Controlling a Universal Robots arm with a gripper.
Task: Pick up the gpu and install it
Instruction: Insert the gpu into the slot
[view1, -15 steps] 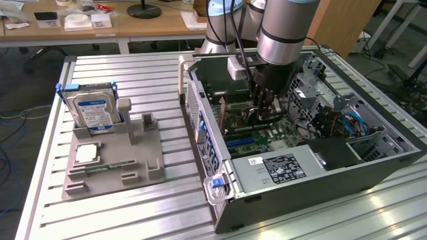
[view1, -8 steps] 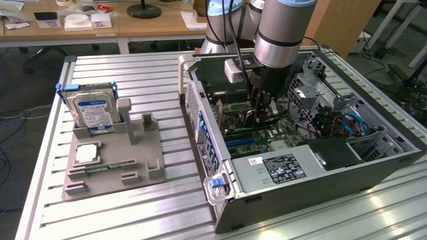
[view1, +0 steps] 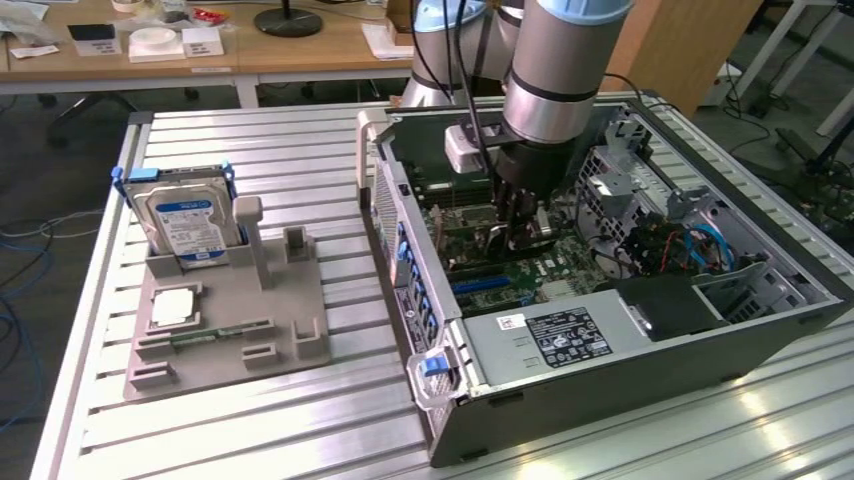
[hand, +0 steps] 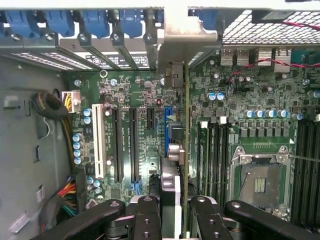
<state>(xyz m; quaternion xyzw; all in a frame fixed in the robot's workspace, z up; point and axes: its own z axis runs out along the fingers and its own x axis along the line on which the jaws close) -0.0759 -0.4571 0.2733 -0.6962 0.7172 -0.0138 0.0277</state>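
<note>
Dark green gpu (hand: 186, 150): thin card held edge-on, upright, clenched between the jaws of the gripper (hand: 176, 207), over the motherboard (hand: 140, 100) just beside the blue slot (hand: 167, 131). Container: open computer case (view1: 641, 370) at the exterior view's right, power supply (view1: 567, 335) label unreadable. Grey holder (view1: 227, 335) on the slatted worktop (view1: 267, 440), left: hard drive (view1: 187, 225) with blue-white label, small silver chip (view1: 174, 308).

The end effector (view1: 514, 232) is down inside the open computer case (view1: 747, 330), with the gpu (hand: 185, 150) standing edge-on over the board. The drive cage (view1: 617, 190) and the power box (view1: 561, 335) crowd in close. Cables (view1: 681, 250) seem to clog one side. The desk (view1: 307, 140) has room.
</note>
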